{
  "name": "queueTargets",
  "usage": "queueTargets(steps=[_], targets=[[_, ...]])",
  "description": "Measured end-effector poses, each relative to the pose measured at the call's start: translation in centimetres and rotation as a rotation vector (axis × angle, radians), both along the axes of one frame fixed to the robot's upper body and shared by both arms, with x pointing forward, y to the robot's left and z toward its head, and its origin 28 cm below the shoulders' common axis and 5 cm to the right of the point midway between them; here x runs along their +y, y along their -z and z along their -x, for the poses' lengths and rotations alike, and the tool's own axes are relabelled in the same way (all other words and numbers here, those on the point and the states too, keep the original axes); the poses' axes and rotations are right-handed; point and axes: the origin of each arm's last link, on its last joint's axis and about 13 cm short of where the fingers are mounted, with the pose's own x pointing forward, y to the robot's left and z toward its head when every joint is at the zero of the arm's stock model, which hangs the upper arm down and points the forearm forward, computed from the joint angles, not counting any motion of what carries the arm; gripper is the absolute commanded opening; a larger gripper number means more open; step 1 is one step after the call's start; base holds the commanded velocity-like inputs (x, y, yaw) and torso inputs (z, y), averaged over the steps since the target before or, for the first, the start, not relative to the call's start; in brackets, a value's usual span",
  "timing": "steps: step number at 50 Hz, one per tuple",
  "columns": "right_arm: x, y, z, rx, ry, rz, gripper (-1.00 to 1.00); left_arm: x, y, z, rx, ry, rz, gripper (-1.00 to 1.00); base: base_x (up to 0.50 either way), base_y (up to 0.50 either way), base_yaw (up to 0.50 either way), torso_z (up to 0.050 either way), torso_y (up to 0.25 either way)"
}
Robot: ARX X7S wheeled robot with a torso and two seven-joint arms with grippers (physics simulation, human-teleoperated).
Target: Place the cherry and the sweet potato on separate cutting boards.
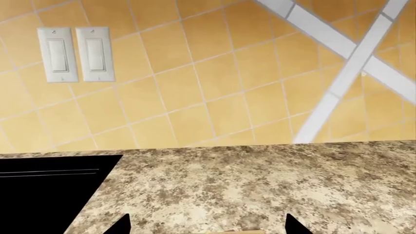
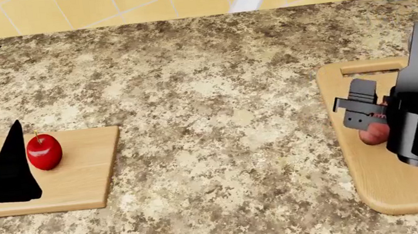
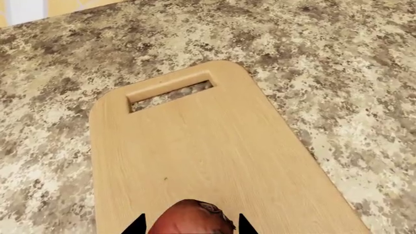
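One sweet potato [image 3: 192, 218] sat pinched between right gripper [image 3: 188, 225] fingertips, low over slot-handled cutting board [image 3: 215, 161]. Looked smooth, firm, rounded, likely slip-prone; mid-body grip judged safest. Cherry [image 2: 43, 152] rested on plain board [image 2: 81, 173], small, glossy, light. Left gripper [image 1: 206, 227] fingers spread, holding nothing, above granite counter [image 2: 205, 82].

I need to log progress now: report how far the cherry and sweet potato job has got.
Done: the cherry sits on the plain rectangular cutting board, with the left claw beside it, apparently not gripping it. In hand: the right claw holds the sweet potato over the round-cornered cutting board. Left: setting the sweet potato down there and releasing it.
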Motion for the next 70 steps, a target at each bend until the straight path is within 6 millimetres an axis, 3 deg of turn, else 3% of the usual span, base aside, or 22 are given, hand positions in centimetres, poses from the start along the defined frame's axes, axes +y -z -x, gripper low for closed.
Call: queueTargets(steps=[1,2,17,36,57,70], targets=[[0.0,0.0,0.0,-0.001,0.0,-0.001,-1.0,0.0,0.0,0.0,0.0,0.0,0.0,1.0,0.0,0.0,0.0,0.0,0.0],[0.0,0.0,0.0,-0.001,0.0,-0.001,1.0,0.0,0.0,0.0,0.0,0.0,0.0,1.0,0.0,0.0,0.0,0.0,0.0],[-0.2,0.1,0.1,0.0,-0.001,0.025,1.0,-0.1,0.0,0.0,-0.001,0.002,-0.002,1.0,0.0,0.0,0.0,0.0,0.0],[0.6,-3.3,1.0,-0.149,-0.073,0.152,1.0,-0.2,-0.1,0.1,-0.003,0.008,-0.003,1.0,0.0,0.0,0.0,0.0,0.0],[2.0,-2.4,6.4,-0.459,-0.209,0.242,1.0,-0.8,-0.3,0.2,-0.005,0.037,-0.031,1.0,0.0,0.0,0.0,0.0,0.0],[4.4,0.4,9.4,-0.639,-0.303,0.246,1.0,-0.9,-0.1,0.1,-0.005,0.037,-0.033,1.0,0.0,0.0,0.0,0.0,0.0]])
